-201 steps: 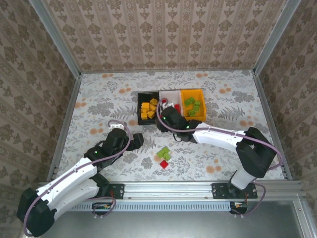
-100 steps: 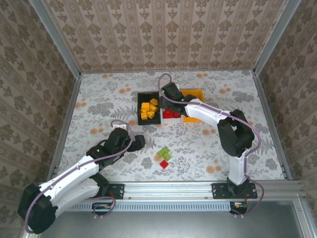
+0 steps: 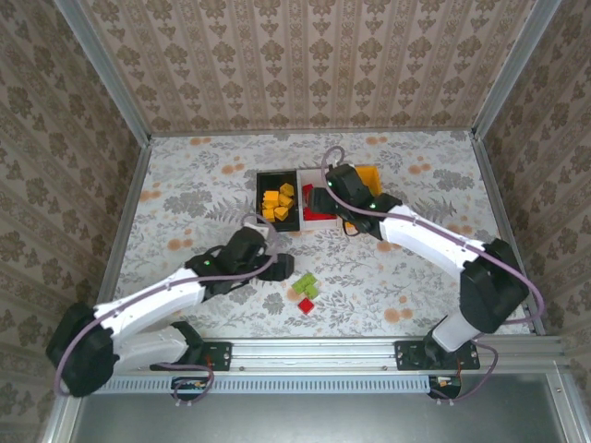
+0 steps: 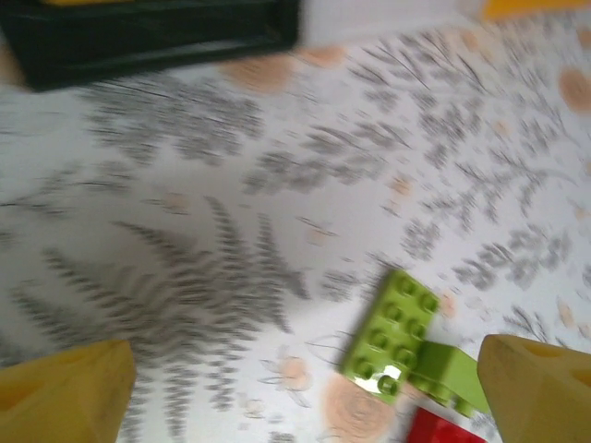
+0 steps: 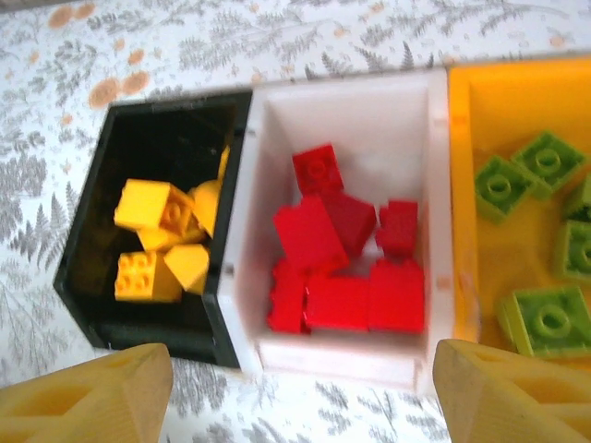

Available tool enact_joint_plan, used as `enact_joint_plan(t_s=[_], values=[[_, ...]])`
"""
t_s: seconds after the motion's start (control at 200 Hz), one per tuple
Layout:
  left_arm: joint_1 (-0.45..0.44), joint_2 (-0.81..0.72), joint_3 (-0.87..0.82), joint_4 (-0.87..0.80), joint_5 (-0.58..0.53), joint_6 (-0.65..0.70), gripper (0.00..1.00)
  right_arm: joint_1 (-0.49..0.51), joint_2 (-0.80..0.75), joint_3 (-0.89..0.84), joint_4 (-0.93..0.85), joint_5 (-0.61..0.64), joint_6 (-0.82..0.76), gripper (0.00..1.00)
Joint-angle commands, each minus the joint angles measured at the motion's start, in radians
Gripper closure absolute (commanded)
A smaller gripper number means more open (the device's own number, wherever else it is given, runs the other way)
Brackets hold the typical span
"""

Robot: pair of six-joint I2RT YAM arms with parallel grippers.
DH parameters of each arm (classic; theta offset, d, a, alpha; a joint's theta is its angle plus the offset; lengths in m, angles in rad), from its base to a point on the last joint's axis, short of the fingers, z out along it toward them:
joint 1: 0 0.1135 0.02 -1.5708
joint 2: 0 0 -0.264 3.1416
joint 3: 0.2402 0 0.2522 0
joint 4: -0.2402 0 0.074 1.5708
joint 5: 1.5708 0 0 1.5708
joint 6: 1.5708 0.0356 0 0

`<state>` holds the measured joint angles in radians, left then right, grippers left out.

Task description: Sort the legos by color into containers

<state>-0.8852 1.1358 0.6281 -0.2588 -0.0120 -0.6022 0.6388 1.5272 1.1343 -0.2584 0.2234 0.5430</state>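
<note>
Three containers stand in a row: a black bin [image 5: 148,340] with yellow legos [image 5: 152,242], a white bin [image 5: 342,362] with red legos [image 5: 346,268], and an orange bin [image 5: 499,120] with green legos [image 5: 540,318]. My right gripper [image 5: 300,397] hovers open and empty just in front of the white bin [image 3: 317,222]. Loose on the table lie two green bricks [image 4: 392,332] and a red brick [image 4: 448,429]. My left gripper [image 4: 300,397] is open above the table, with those bricks near its right finger [image 4: 536,388]. From above, the left gripper [image 3: 280,265] is just left of the green bricks [image 3: 306,283].
The black bin [image 4: 148,37] lies beyond the left gripper. Patterned walls and a metal frame [image 3: 129,221] enclose the flowered tabletop [image 3: 416,277]. The right arm [image 3: 434,245] stretches across the right half of the table.
My right gripper has opened at the white bin and shifted slightly right. My left arm has reached rightward, closer to the loose bricks.
</note>
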Motion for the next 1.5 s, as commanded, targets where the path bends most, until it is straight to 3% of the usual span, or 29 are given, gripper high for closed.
enact_joint_plan(t_s=[0.0,0.115,0.23,0.415,0.665,0.96,1.275,1.49], values=[[-0.089,0.111,0.08,-0.014,0.034,0.088,0.1,0.005,-0.064,-0.113,-0.001,-0.017,0.03,0.23],[-0.164,0.215,0.138,-0.044,0.037,0.105,0.17,0.004,-0.128,-0.211,-0.005,-0.005,0.04,0.23],[-0.221,0.287,0.173,-0.072,0.024,0.105,0.18,0.001,-0.214,-0.287,-0.002,0.014,0.047,0.22],[-0.262,0.393,0.224,-0.101,-0.001,0.1,0.22,-0.011,-0.28,-0.352,-0.003,0.021,0.059,0.21],[-0.313,0.481,0.306,-0.182,-0.12,0.133,0.32,-0.027,-0.341,-0.377,-0.011,0.036,0.051,0.2],[-0.355,0.53,0.327,-0.204,-0.163,0.136,0.45,-0.056,-0.368,-0.398,-0.012,0.037,0.045,0.19],[-0.374,0.522,0.338,-0.204,-0.184,0.143,0.65,-0.089,-0.395,-0.401,-0.016,0.033,0.052,0.19],[-0.353,0.454,0.378,-0.221,-0.215,0.163,0.67,-0.118,-0.425,-0.419,-0.029,0.048,0.059,0.19]])
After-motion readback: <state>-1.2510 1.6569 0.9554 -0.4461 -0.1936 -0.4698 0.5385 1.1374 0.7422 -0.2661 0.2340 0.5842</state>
